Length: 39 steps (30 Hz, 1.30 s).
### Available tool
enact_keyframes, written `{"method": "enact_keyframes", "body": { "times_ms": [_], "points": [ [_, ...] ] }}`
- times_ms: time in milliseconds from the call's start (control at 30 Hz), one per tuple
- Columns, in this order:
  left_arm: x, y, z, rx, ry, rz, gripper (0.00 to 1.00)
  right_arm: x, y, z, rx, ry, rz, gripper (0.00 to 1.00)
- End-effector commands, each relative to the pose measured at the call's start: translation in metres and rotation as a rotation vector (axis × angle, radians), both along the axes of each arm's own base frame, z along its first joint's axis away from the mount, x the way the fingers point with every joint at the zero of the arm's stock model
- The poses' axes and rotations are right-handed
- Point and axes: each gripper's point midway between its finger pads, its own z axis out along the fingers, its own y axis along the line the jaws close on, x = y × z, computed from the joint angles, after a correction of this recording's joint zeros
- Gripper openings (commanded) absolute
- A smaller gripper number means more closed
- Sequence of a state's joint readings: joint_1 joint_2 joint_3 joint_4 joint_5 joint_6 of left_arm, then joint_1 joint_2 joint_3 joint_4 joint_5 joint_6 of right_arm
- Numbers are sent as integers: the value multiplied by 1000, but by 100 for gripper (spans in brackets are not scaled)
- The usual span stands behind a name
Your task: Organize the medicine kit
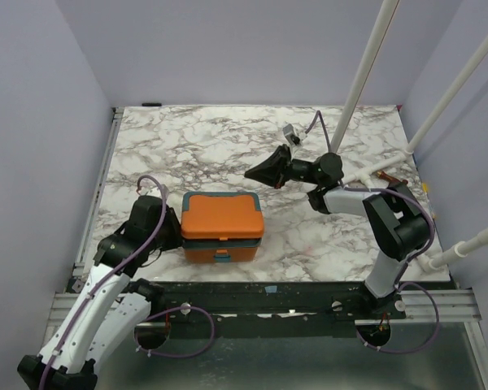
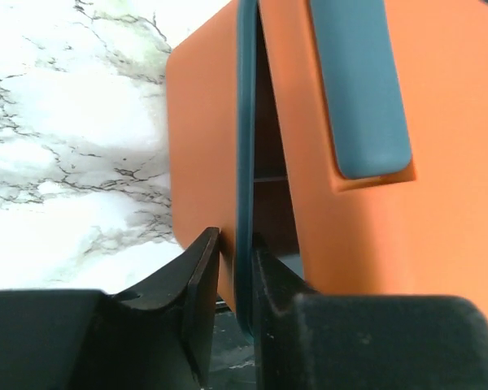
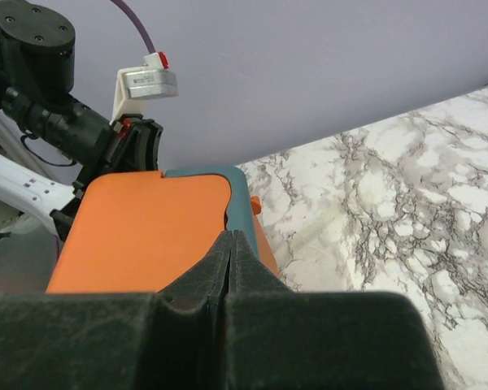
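Top view: medicine kit (image 1: 222, 219) on desk (image 1: 195, 146), near front edge, long axis left-right. Left tool (image 1: 176, 231) at kit's left end, so left is the nearer arm. Right tool (image 1: 259, 172) hangs apart, behind kit's right end.

Left wrist: fingers (image 2: 202, 280) straddling teal trim (image 2: 246, 162) at seam.

Right wrist: right tool pinched closed, empty. Orange lid (image 3: 146, 236) lies ahead, below.

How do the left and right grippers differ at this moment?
The left gripper is slightly open around the teal-trimmed edge of the medicine kit; the right gripper is shut on nothing. The left sits at the kit's left side; the right is apart from it, farther back. Both have black fingers.
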<state>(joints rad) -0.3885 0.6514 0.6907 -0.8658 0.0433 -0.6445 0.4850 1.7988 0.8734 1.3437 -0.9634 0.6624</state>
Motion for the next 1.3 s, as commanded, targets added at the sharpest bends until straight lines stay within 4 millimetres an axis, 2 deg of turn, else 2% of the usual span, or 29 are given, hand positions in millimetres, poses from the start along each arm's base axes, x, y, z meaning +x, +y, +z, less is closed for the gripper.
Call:
{"method": "enact_keyframes", "body": {
  "times_ms": [0, 133, 367, 533, 733, 867, 933, 1000, 1033, 1067, 1267],
  "points": [
    [14, -1, 63, -94, -205, 52, 27, -4, -6, 9, -22, -36, -35, 1],
    [11, 1, 66, -94, -214, 52, 36, -2, -7, 9, -46, -12, -57, 1],
    [9, 1, 54, -96, -202, 57, 52, 7, -6, -1, -130, 100, -104, 2],
    [7, 1, 51, -101, -200, 54, 53, 6, -8, -1, -164, 125, -124, 9],
    [0, 4, 55, -108, -211, 57, 57, 0, -9, -1, -207, 153, -146, 11],
    [-8, 5, 53, -126, -207, 62, 64, -2, -12, 0, -228, 185, -182, 14],
    [-13, 5, 52, -141, -206, 63, 75, -3, -13, -2, -248, 212, -192, 16],
    [-18, 5, 53, -157, -212, 63, 80, -3, -16, -6, -271, 244, -221, 19],
    [-21, 6, 54, -166, -217, 64, 85, -1, -18, -10, -285, 268, -241, 21],
    [-24, 6, 55, -173, -217, 63, 98, -2, -20, -14, -304, 294, -250, 22],
    [-44, 7, 67, -217, -239, 39, 99, -5, -31, -25, -357, 361, -310, 27]
  ]
}}
